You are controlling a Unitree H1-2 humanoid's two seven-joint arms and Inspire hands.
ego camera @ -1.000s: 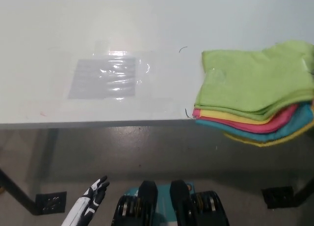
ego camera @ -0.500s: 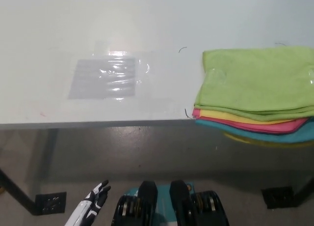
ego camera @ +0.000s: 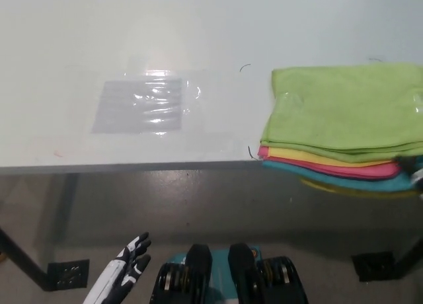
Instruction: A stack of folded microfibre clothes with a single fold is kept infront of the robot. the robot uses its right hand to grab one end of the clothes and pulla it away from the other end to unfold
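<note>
Stack of cloths [ego camera: 344, 122] cut off by the picture's right edge at the table's [ego camera: 198, 26] near right; far ends out of sight. Lower cloths showing only as thin coloured edges under the green top one. Right hand [ego camera: 411, 166] barely in at the right edge, mostly cropped; grip impossible to tell. Left hand [ego camera: 129, 264] cut off below.

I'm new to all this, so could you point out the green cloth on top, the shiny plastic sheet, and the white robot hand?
Green cloth [ego camera: 344, 109]: head view, middle of its top face.
Plastic sheet [ego camera: 140, 106]: head view, its centre.
White left robot hand [ego camera: 132, 261]: head view, middle of the hand.
</note>
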